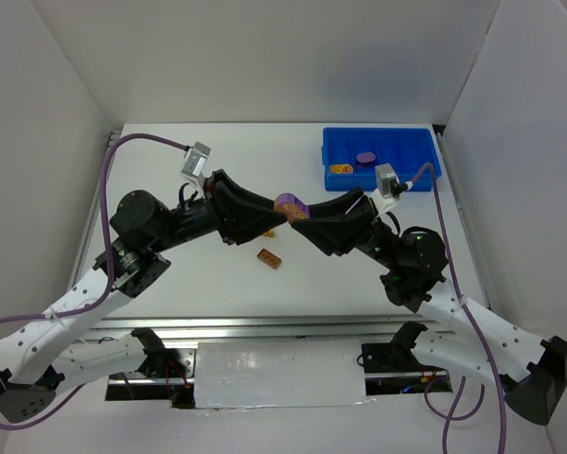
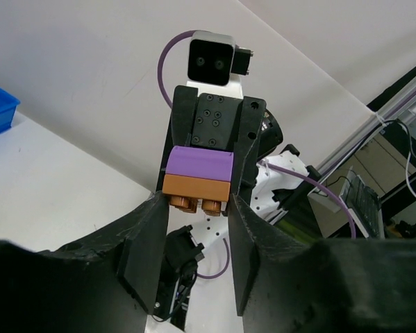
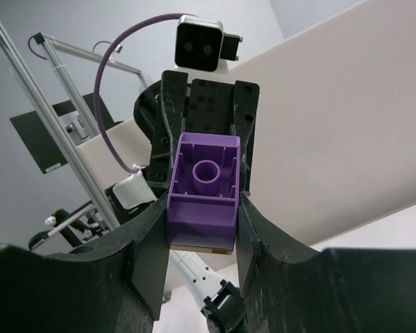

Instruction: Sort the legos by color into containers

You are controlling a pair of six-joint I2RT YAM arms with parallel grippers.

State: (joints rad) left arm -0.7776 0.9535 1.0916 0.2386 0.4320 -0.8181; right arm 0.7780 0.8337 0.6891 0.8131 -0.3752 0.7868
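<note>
**Two joined bricks held in mid-air where the arms meet**

The right fingers (image 3: 151, 257) are clenched on the sides of the purple brick (image 3: 202, 208), which sits deep between them with its hollow face showing. The brown brick (image 2: 196, 186) is plugged onto the opposite face, studs outward. The left fingers (image 2: 148, 243) face them head-on, tips right at the brown brick's two sides; whether they press it or only flank it I cannot tell. The stacking axis runs across both pairs of fingers, not along them, so parting the bricks likely calls for a tilt or peel rather than a straight pull. The tray (image 1: 411, 142) lies beyond the right fingers, nearer that arm. A second brown brick (image 1: 270, 257) lies on the tabletop (image 1: 264, 151) beneath the left fingers.
</note>
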